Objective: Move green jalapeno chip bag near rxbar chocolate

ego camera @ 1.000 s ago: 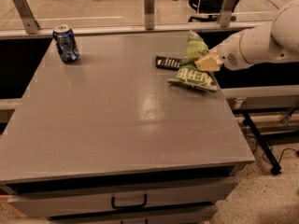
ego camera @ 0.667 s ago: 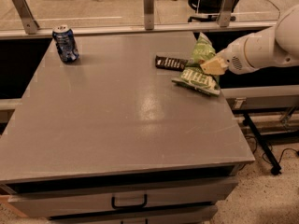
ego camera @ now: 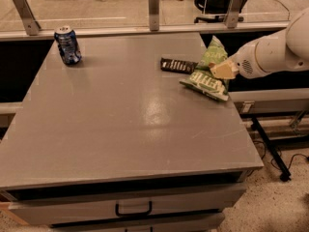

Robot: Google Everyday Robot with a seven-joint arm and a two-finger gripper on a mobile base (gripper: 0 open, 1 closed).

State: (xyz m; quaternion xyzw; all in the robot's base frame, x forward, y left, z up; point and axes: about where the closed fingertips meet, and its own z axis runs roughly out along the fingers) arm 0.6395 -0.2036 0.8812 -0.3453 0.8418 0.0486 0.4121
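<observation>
The green jalapeno chip bag [ego camera: 206, 76] lies at the table's right edge, its lower end flat on the top and its upper end [ego camera: 213, 53] sticking up. My gripper [ego camera: 223, 70] comes in from the right on a white arm [ego camera: 270, 52] and is opening at the bag's right side. The rxbar chocolate [ego camera: 178, 65], a dark flat bar, lies just left of the bag, its right end touching or almost touching it.
A blue soda can [ego camera: 67, 45] stands at the far left of the grey table [ego camera: 125, 124]. A rail with metal posts [ego camera: 153, 6] runs behind the table. A drawer with a handle [ego camera: 133, 209] sits below the front edge.
My gripper and the bag have shifted slightly right and toward the front, with the bag's lower end settling on the table. The rxbar and the can have not moved.
</observation>
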